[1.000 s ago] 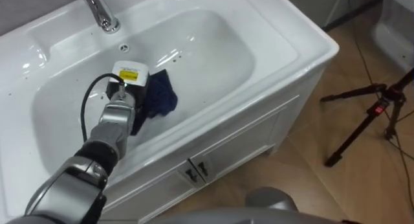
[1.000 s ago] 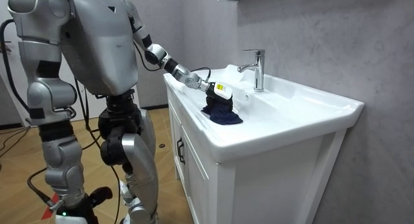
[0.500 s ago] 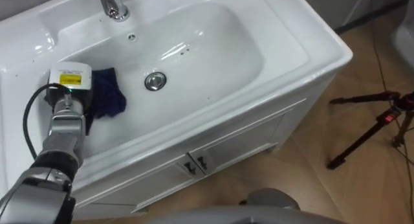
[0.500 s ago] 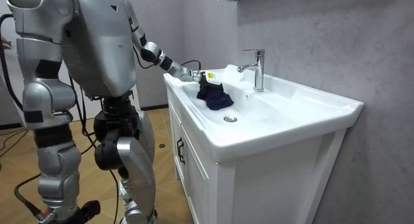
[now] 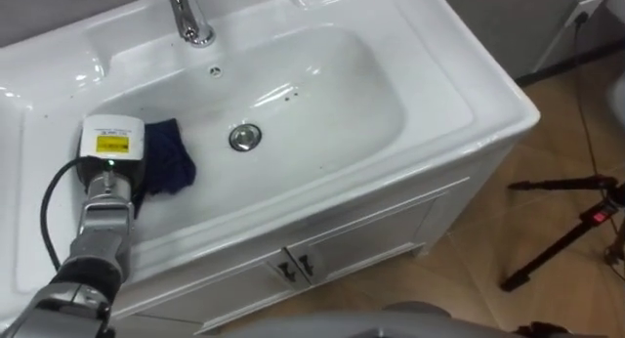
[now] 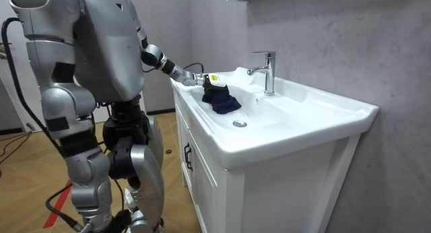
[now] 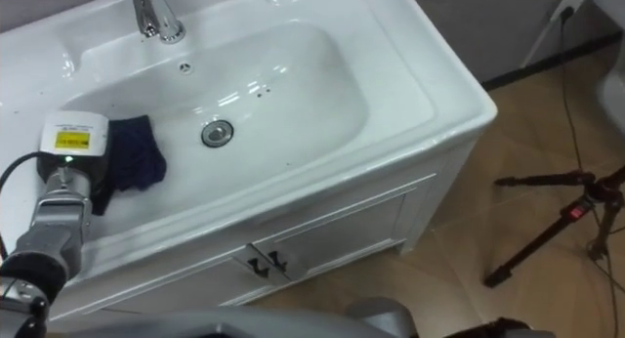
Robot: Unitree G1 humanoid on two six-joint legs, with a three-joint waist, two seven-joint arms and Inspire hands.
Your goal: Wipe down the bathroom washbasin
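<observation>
My left hand (image 5: 109,168) meets one dark blue cloth (image 5: 172,162) in one basin (image 5: 337,79); I cannot tell whether it grips. One tap (image 5: 191,16), one drain (image 5: 244,137).

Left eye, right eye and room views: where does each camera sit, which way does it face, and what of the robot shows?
Left eye view: on the robot's head, looking down into the basin; the left hand is at the dark cloth, lower left.
Right eye view: just beside it, same downward look, same arm.
Room view: standing off to the side, facing the robot's torso, arms and legs at the cabinet.
All three share the basin, tap, cloth and left hand.
</observation>
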